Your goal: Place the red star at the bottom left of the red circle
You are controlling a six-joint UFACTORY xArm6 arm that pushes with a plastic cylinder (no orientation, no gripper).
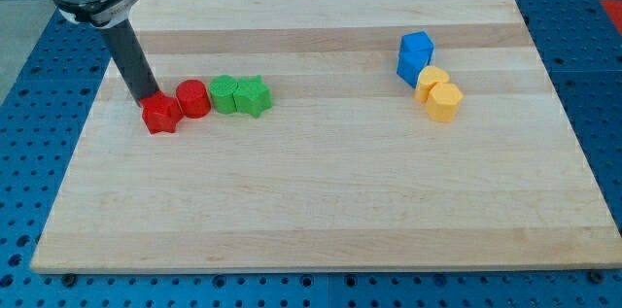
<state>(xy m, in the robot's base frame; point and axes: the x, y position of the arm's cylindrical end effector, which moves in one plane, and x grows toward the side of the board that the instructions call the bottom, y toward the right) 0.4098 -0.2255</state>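
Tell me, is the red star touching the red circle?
Yes, touching. The red star sits against the red circle, at its lower left, with my tip right behind it.

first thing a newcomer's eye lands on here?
Probably the dark rod at the view's upper left, my tip touching the red star from its upper-left side. That star starts a tight row: red circle, then two green blocks. Far right, two blue blocks sit against two yellow blocks.
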